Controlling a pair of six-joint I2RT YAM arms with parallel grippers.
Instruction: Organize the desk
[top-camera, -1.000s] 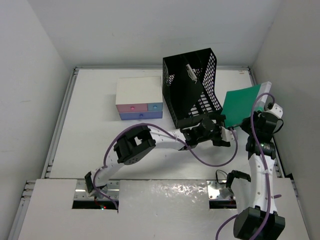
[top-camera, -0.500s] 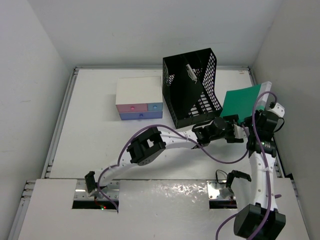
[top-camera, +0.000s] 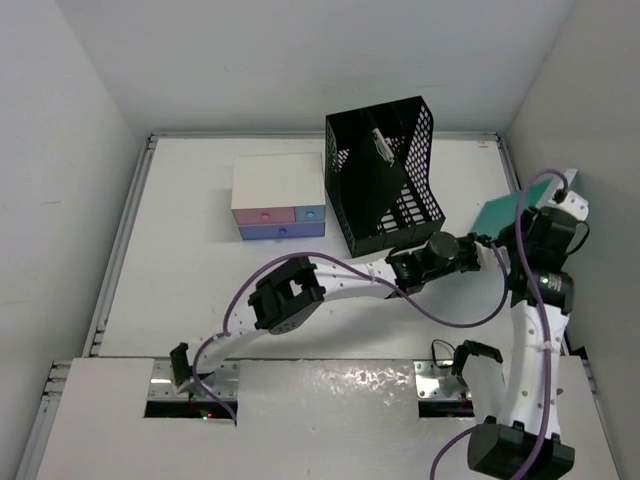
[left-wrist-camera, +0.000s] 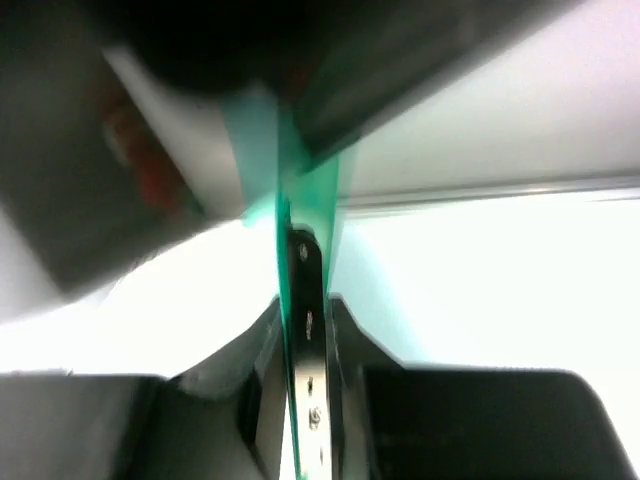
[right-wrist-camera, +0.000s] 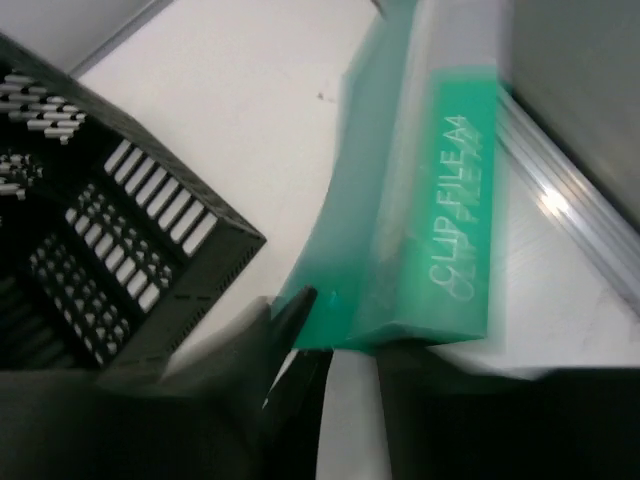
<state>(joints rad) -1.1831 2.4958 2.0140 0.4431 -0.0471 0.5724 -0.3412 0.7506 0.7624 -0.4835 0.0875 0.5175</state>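
- The desk (top-camera: 190, 280) fills the middle of the overhead view: a matte white, flat top with thin metal rails. It is likely rigid and fixed, and smooth enough for items to slide, so grip the items rather than the desk.
- A black mesh file holder (top-camera: 385, 175) stands at upper centre.
- A green clip file (right-wrist-camera: 440, 200) sits at the right rail. It looks thin, light and bendy, so hold it by an edge.
- The left gripper (left-wrist-camera: 300, 330) is clamped on the file's edge.
- The right gripper (right-wrist-camera: 335, 355) is at the file's corner, but its jaws are opening, so it is letting go.
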